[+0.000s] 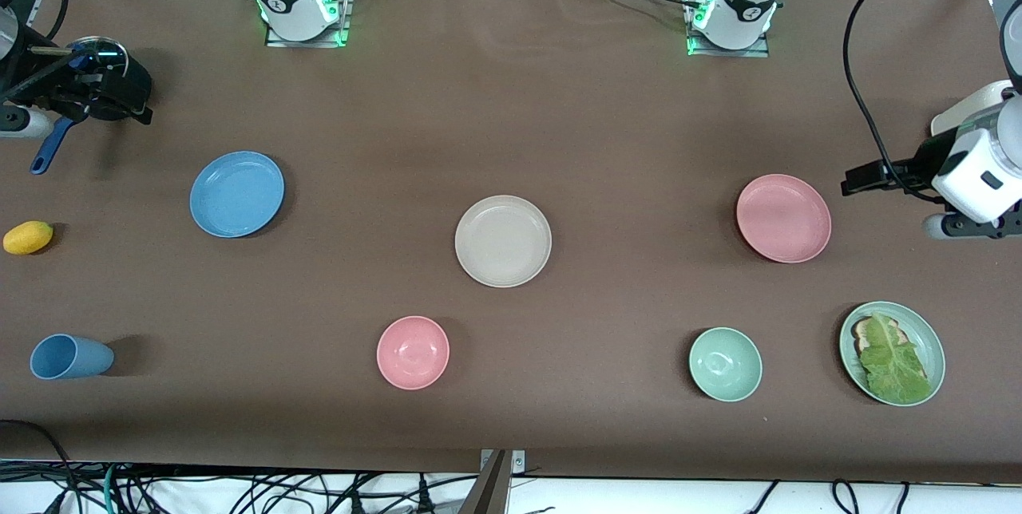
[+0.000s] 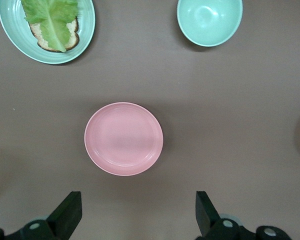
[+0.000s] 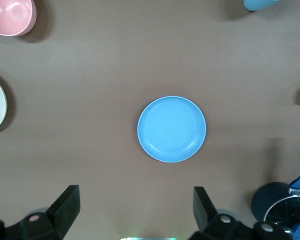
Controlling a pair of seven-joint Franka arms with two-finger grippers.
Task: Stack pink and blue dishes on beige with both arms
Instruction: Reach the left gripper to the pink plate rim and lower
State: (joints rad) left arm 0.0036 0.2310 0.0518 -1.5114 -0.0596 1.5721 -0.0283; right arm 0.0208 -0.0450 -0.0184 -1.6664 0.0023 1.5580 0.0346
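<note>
Open grippers (image 2: pixel 135 212) (image 3: pixel 135 212) above plates (image 2: pixel 124 138); bowls (image 1: pixel 413 352) nearby.

bare table (image 1: pixel 511 115) rings beige plate (image 1: pixel 503 241); nothing crowds it

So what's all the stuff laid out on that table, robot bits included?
beige plate: one, cream-beige, middle of the table.
blue plate: one, blue, toward the right arm's end.
pink plate: one, pink, toward the left arm's end.
pink bowl: one, pink, nearer the front camera than the beige plate.
green bowl: one, mint green, nearer the camera than the pink plate.
green plate: one, mint green, holding toast and lettuce, beside the green bowl.
blue cup: one, blue, standing upright at the right arm's end.
lemon: one, yellow, at the right arm's end.
left gripper: one, black, open, high over the pink plate.
right gripper: one, black, open, high over the blue plate.
</note>
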